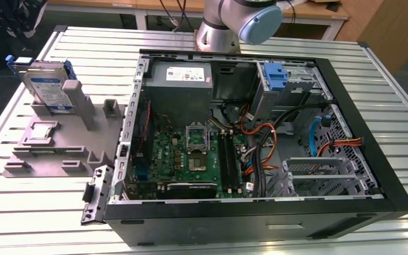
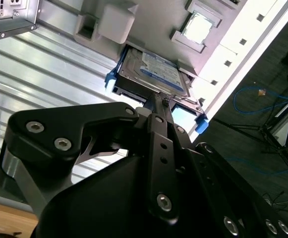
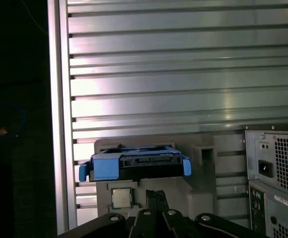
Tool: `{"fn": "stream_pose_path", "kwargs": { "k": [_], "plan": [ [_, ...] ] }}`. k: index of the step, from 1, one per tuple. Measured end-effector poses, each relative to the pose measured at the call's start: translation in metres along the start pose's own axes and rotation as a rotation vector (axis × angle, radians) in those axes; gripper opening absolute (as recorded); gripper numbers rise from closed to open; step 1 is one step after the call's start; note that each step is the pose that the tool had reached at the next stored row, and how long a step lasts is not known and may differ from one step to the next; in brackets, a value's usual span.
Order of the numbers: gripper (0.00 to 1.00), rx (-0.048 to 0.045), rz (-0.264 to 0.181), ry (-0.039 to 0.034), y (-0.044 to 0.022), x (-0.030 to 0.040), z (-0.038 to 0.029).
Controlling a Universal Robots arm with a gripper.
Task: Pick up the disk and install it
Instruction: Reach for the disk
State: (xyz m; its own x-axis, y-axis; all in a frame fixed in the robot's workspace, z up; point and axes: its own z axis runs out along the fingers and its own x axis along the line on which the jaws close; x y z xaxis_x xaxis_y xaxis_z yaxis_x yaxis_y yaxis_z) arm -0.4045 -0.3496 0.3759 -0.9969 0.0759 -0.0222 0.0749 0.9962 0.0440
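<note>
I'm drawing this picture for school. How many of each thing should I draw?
Robot arm: 1
Computer case: 1
Grey stand: 1
Disk: 1
Chip: 1
Total: 5

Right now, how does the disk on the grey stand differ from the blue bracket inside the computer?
The disk holds a silver labelled drive; the blue bracket looks bare. The disk stands on edge in the grey stand outside the computer case; the blue bracket sits inside it. Both show blue plastic.
</note>
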Motion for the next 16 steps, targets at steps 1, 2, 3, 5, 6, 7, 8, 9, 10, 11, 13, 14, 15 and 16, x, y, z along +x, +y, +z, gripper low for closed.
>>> {"fn": "stream_pose_path", "kwargs": {
  "k": [1,2,3,5,6,7,8,9,10,11,13,14,15,16],
  "plan": [
    [0.1,0.0,0.0,-0.0001,0.0,0.0002,0.0],
    [0.1,0.0,0.0,0.0,0.0,0.0004,0.0],
    [0.1,0.0,0.0,0.0,0.0,0.0005,0.0],
    [0.1,0.0,0.0,0.0006,0.0,0.0013,0.0],
    [0.1,0.0001,0.0,0.0022,-0.0001,0.0028,0.0002],
    [0.1,0.0003,0.0,0.0043,-0.0003,0.0043,0.0004],
    [0.1,0.0006,0.0,0.0077,-0.0004,0.0057,0.0006],
    [0.1,0.0008,0.0,0.0108,-0.0006,0.0081,0.0009],
    [0.1,0.001,0.001,0.0141,-0.0008,0.0103,0.0012],
    [0.1,0.0011,0.0,0.0183,-0.0009,0.0115,0.0018],
    [0.1,0.002,-0.002,0.0271,-0.0011,0.0131,0.0028],
    [0.1,0.0022,-0.004,0.0302,-0.0012,0.0141,0.0036],
    [0.1,0.0024,-0.006,0.0317,-0.0013,0.0152,0.0044],
    [0.1,0.0024,-0.008,0.0328,-0.0014,0.0165,0.0052]
  ]
}}
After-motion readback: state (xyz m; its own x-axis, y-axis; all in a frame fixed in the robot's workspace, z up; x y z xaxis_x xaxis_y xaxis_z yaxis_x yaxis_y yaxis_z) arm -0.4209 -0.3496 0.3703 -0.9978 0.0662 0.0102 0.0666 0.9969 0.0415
